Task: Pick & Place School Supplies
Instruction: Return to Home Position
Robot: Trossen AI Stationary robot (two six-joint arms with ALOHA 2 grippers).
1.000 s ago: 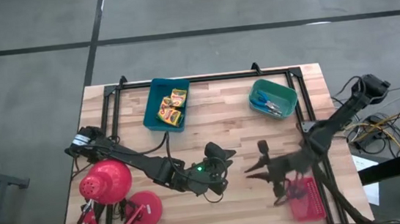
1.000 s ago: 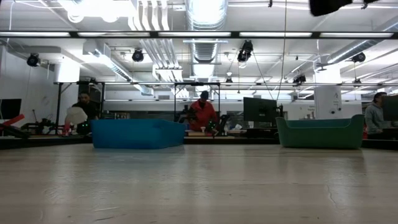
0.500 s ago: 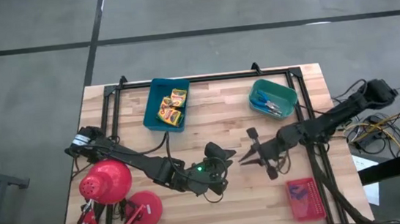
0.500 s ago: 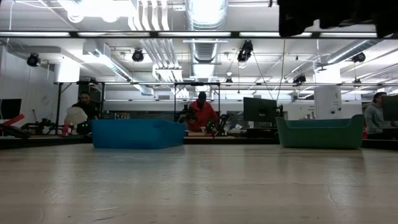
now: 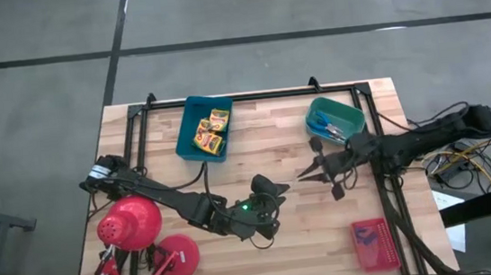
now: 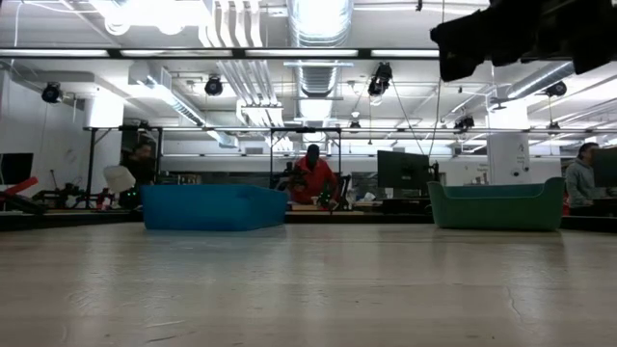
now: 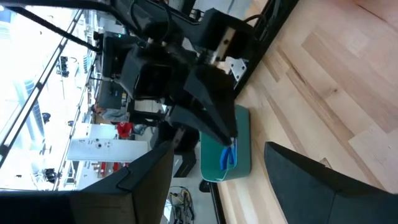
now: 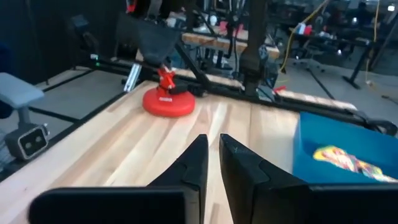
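Evidently done sorting, the right gripper point(image 8: 212, 140) hangs over the table point(image 5: 263, 131), fingers closed, empty; left gripper point(image 5: 267, 190) rests, fingers open

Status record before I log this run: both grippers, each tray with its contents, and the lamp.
left gripper: open, empty, mid-table
right gripper: shut, empty, above the table beside the teal tray
blue tray: crayon boxes inside
teal tray: blue-handled scissors inside
red bin: lower right of the high view; contents too small to tell
red desk lamp: lower left of the high view
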